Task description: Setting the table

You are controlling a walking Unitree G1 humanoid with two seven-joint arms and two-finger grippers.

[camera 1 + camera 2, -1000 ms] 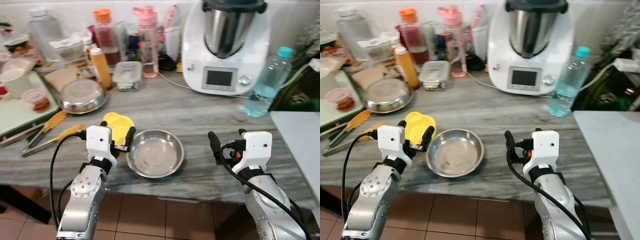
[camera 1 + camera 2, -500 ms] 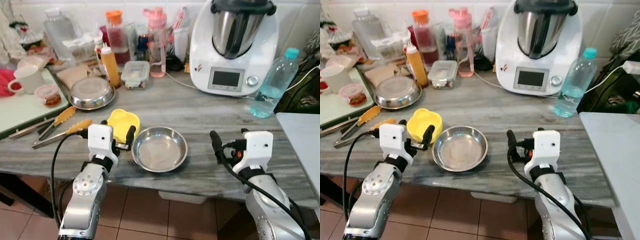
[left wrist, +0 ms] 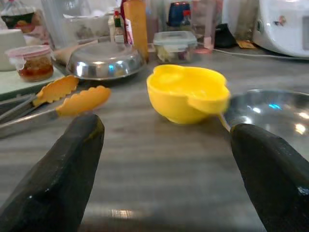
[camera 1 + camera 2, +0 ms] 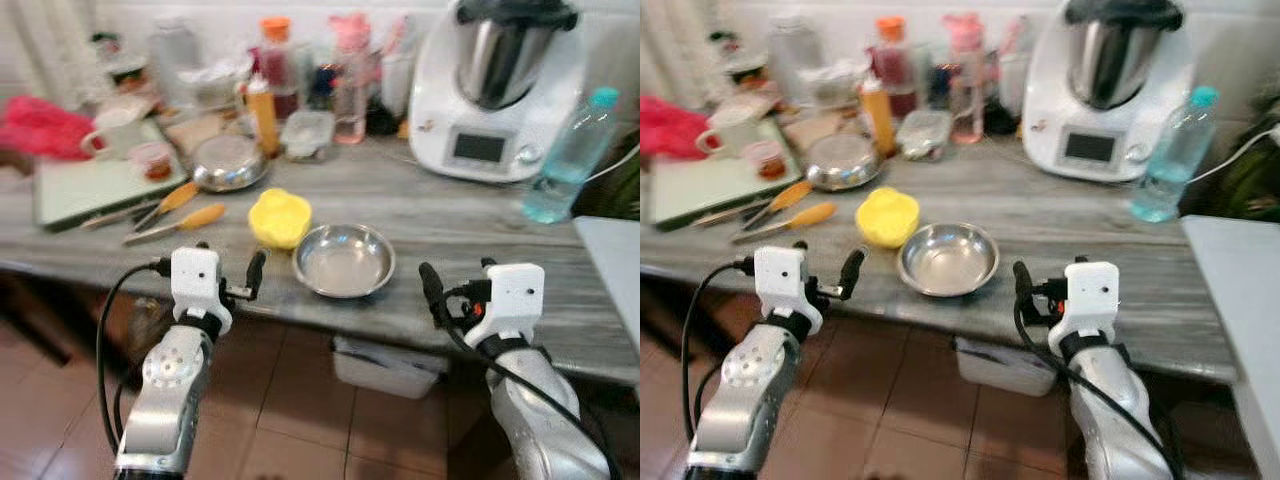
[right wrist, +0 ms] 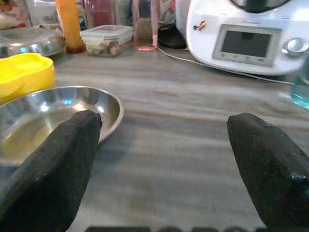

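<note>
We hold both arms out level at the front edge of the grey marbled desk (image 4: 440, 205). Our left end effector (image 4: 228, 288) is spread wide with nothing in it, and just ahead of it, slightly toward our right, sits the small yellow plastic bowl (image 4: 279, 216). Beside that bowl, between our two arms, lies the shallow round stainless-steel dish (image 4: 343, 260). Our right end effector (image 4: 1044, 290) is equally wide and empty, the dish ahead of it toward our left. Here's the risk: both pieces sit near the desk edge, and a low reach could nudge the yellow bowl into the steel dish, or skid the dish off.
</note>
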